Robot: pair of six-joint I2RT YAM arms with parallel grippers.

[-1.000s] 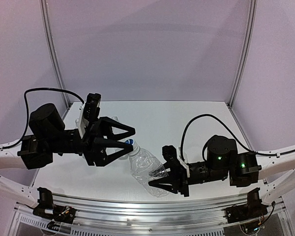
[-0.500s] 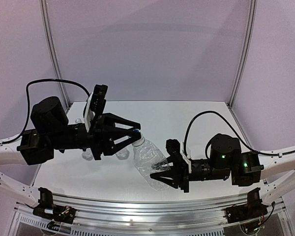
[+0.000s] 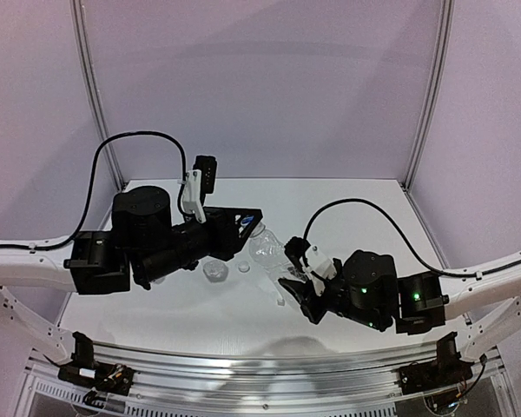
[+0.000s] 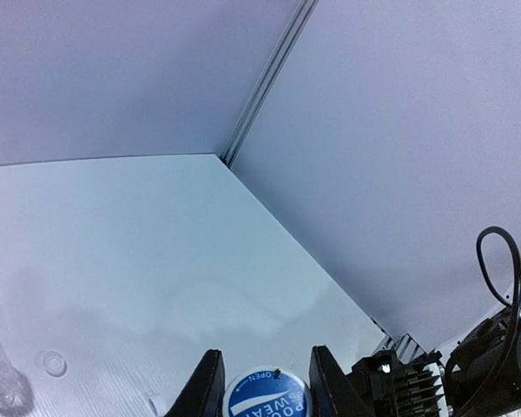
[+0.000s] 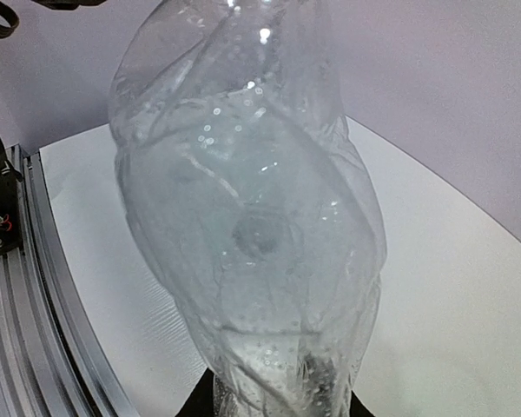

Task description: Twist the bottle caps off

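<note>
Presently: one clear crinkled bottle (image 3: 266,248), held tilted above the white table (image 3: 356,208), the right gripper (image 3: 287,281) clamped on its base end and the left gripper (image 3: 247,222) pinched onto its blue cap (image 4: 265,398), which is not yet off the neck. One small loose cap (image 3: 244,268) lies beside another clear bottle (image 3: 215,271), so at least one looks finished and this one remains.

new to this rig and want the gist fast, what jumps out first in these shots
A clear crinkled plastic bottle is held between the two arms, over the middle of the white table. The right gripper is shut on its body, and the left gripper pinches its round blue cap with white lettering. A small loose translucent cap lies on the table just below.
</note>
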